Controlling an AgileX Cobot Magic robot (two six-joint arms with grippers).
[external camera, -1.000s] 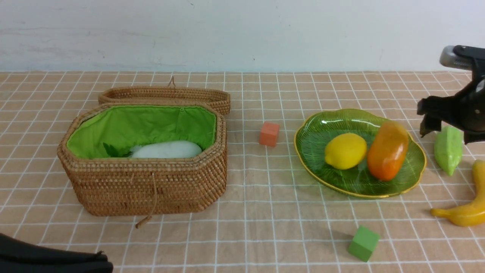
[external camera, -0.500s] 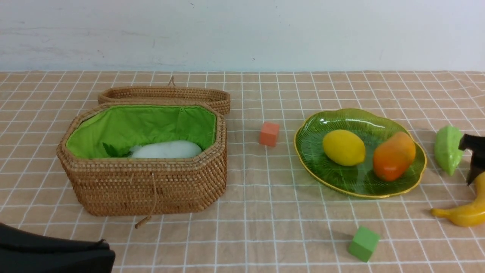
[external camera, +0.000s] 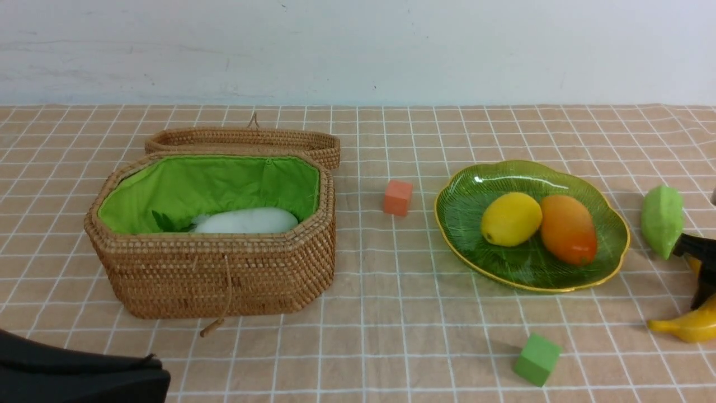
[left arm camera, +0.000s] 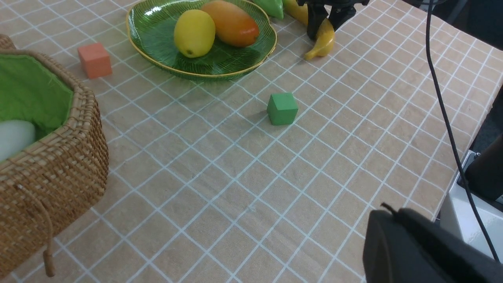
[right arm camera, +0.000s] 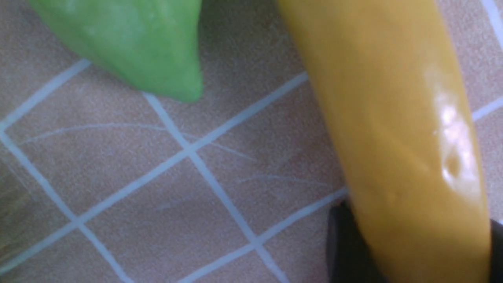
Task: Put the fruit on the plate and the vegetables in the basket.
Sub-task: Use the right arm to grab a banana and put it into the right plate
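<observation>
The right gripper [left arm camera: 322, 24] is low on the cloth, and its jaws stand around the banana [external camera: 688, 327], one black finger on each side of its middle part. In the right wrist view both fingers lie close against the yellow skin. I cannot tell if they already press it or only touch it. The banana lies on the cloth, and its thin end points to the left of the gripper.

Just beside this gripper, a little further from the robot, lies the green vegetable [external camera: 662, 219]. Its pointed end is near the banana but does not touch it. To the left of the gripper is the plate [external camera: 464, 184], with the lemon [external camera: 510, 219] and the mango [external camera: 568, 228] lying on it and touching each other.

The green cube [external camera: 537, 359] is to the left of the gripper and closer to the robot. The orange cube [external camera: 397, 197] is beyond the plate on the left. Well apart, far to the left, stands the basket [external camera: 212, 280], open, with the radish [external camera: 246, 221] inside it.

The left gripper [left arm camera: 416, 247] is closed and holds nothing. It stays at the near edge, in front of the basket.
</observation>
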